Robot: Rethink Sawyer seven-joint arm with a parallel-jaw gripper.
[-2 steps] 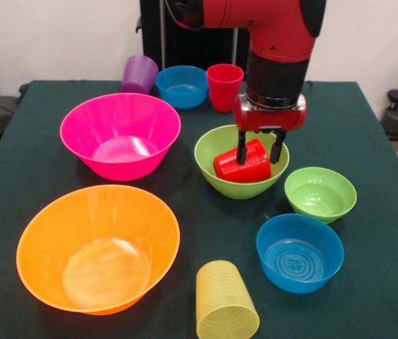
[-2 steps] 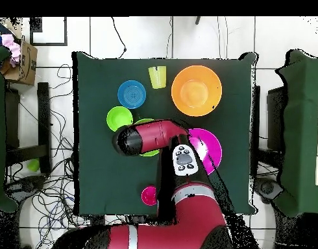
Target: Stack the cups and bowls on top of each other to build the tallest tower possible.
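The bright red cup [image 1: 236, 164] lies on its side inside the medium lime green bowl [image 1: 216, 175]. My gripper [image 1: 260, 150] hangs over that bowl with its fingers [image 1: 241, 150] spread apart, reaching down in front of and beside the cup's right half. Left of it stands the hot pink bowl [image 1: 120, 134], and the large orange bowl [image 1: 98, 247] is at the front left. In the overhead view the arm [image 2: 145, 138] hides the gripper and most of the green bowl [image 2: 148, 154].
A purple cup [image 1: 140, 73] on its side, a blue bowl [image 1: 182, 86] and an upright pinkish-red cup [image 1: 224, 87] line the far edge. A small green bowl [image 1: 320, 193], another blue bowl [image 1: 299, 252] and a tipped yellow cup [image 1: 226, 311] sit at the front right.
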